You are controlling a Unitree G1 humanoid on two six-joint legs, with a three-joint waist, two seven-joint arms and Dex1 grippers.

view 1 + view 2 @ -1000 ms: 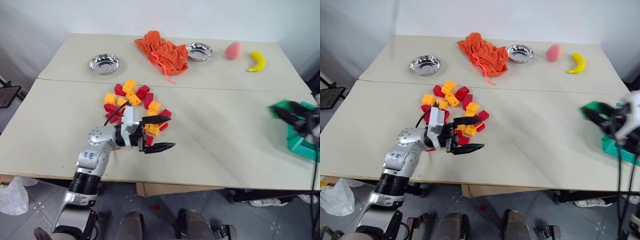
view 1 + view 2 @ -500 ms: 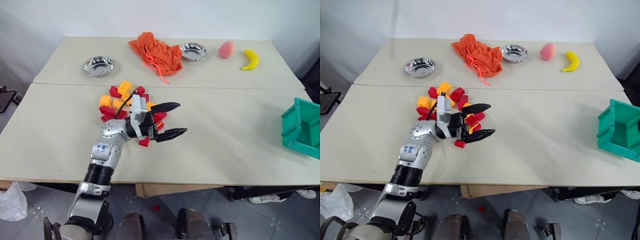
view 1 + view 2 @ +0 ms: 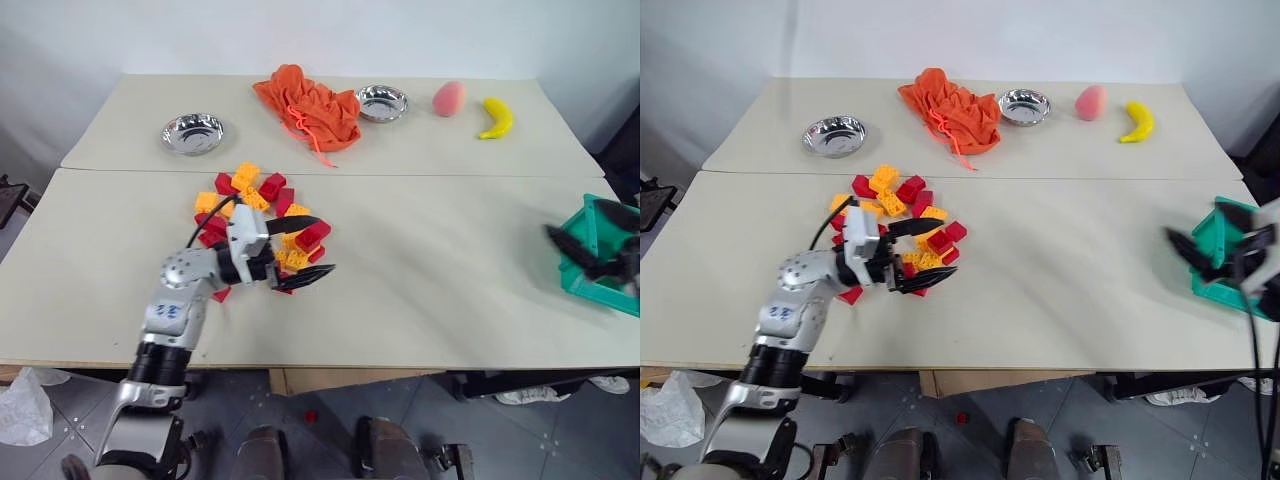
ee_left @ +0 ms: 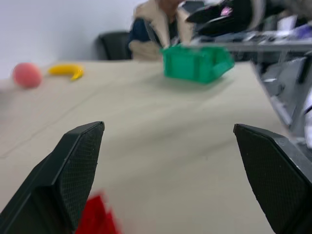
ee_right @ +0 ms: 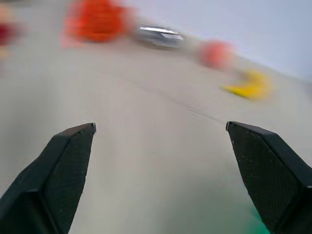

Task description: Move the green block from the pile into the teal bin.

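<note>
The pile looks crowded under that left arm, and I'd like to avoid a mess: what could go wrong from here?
1. The left gripper hangs open right over the pile; a sideways move could sweep red and yellow-orange bricks across the table.
2. The teal bin sits at the table's right edge with the open right gripper close beside it; a bump might push the bin off the table.

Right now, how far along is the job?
Seemingly done: the pile holds red and yellow bricks alone. In hand: nothing; the left gripper, over the pile, and the right gripper, by the bin, are open. Left: checking the bin; its inside is hidden.
</note>
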